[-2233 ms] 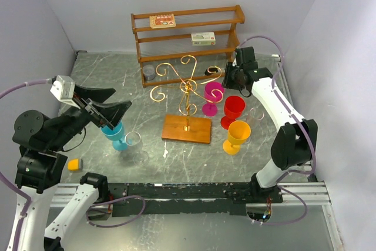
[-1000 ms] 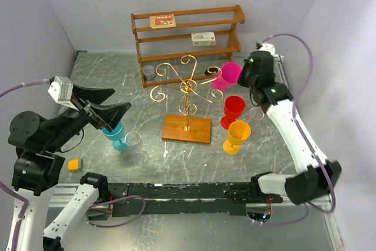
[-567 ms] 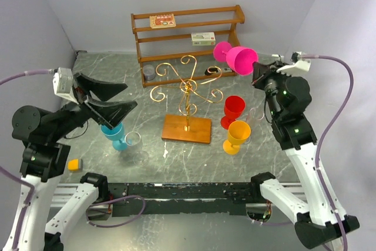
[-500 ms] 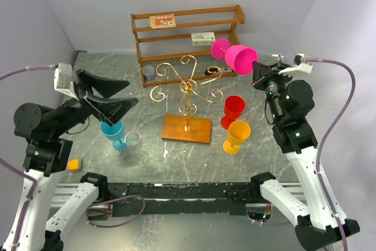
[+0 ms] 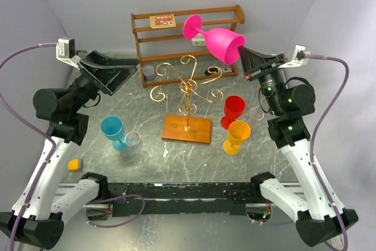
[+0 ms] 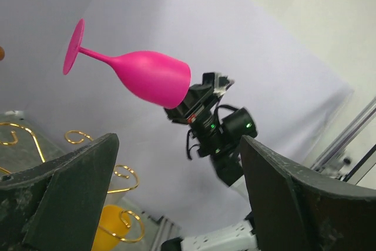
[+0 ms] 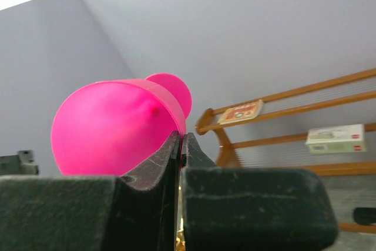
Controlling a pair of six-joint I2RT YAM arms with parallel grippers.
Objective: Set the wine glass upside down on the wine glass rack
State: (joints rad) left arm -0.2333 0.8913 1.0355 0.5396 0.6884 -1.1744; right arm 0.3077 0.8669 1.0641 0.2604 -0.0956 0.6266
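Observation:
My right gripper [image 5: 239, 57] is shut on the rim of a pink wine glass [image 5: 217, 40], held high in the air on its side, foot pointing up and left. The right wrist view shows the bowl [image 7: 111, 130] pinched at its rim between the closed fingers [image 7: 158, 166]. In the left wrist view the same glass [image 6: 147, 74] hangs against the wall, ahead of my open left gripper [image 6: 176, 163]. The left gripper [image 5: 120, 70] is raised at the left, holding nothing. The gold wire wine glass rack [image 5: 187, 89] stands on its wooden base [image 5: 187, 129] mid-table, below the glass.
A brown three-tier shelf [image 5: 188, 33] with two small boxes stands at the back. Red [image 5: 233, 110] and yellow [image 5: 237, 136] glasses stand right of the rack, blue [image 5: 113, 130] and clear [image 5: 135, 145] ones left of it. A small orange object [image 5: 74, 164] lies near the left edge.
The right arm has lifted the pink glass from the table up and leftward, tipping it sideways. The left arm has risen and swung up toward the back, still open.

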